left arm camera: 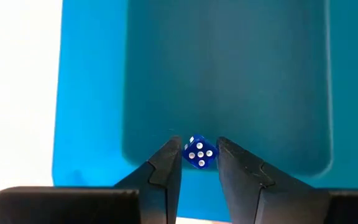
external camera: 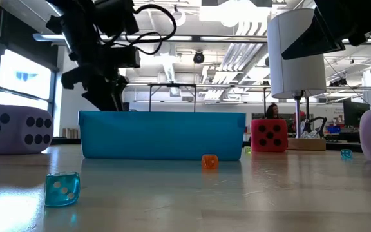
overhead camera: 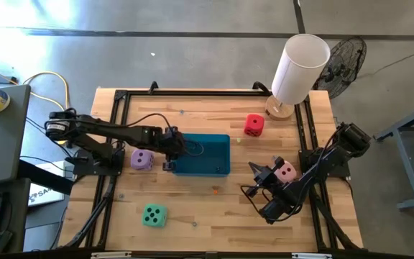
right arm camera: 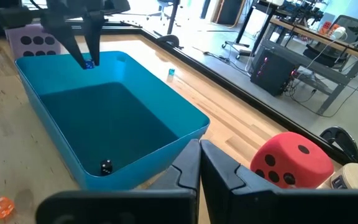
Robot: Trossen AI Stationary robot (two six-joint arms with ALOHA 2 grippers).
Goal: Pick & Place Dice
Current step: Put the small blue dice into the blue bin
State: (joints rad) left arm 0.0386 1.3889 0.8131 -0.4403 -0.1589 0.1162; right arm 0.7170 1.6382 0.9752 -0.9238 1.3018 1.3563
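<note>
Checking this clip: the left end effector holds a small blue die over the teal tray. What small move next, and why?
Probably open the left end effector: the small blue die pinched between its fingers already hangs above the teal tray floor, so releasing should drop it inside.

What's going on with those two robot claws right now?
Left gripper pinching a small blue die over the teal tray. Right gripper shut, empty, waiting beside the pink die. Nothing in the way.
</note>
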